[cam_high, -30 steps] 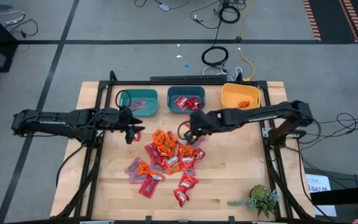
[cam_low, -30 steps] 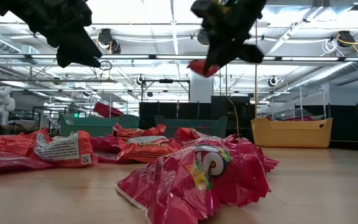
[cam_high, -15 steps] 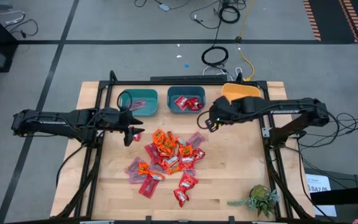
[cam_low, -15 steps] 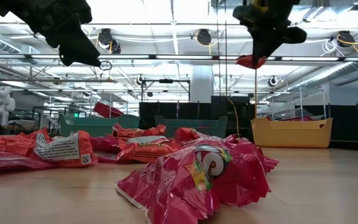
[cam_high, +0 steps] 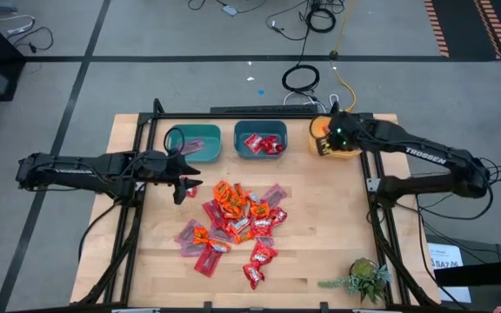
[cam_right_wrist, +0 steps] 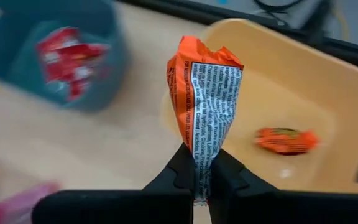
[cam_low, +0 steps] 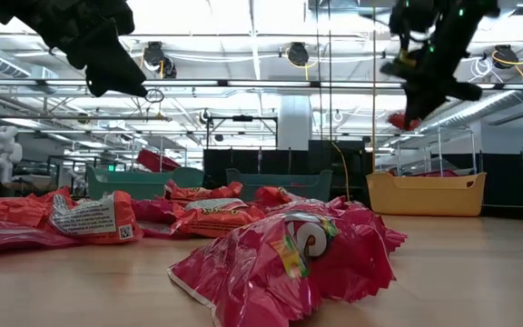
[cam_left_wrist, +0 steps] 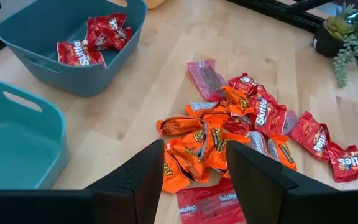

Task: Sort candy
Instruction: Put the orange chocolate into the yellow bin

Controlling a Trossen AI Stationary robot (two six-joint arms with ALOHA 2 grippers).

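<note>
Now right pincer, clamped on an orange candy, hangs over yellow bin w/ its orange match below, prob. for drop; left pincer empty, apart.

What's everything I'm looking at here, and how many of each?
Candy pile: many; red, orange, mauve; middle of the table.
Teal bins: two; far edge; left bin near-empty, middle bin holds red packs.
Yellow bin: one; far right; one orange candy inside.
Plant: one; green; near right corner.
Orange pack: one; pinched in right tool.
Left tool: open, empty, left of pile.
Right tool: shut, above yellow bin.
</note>
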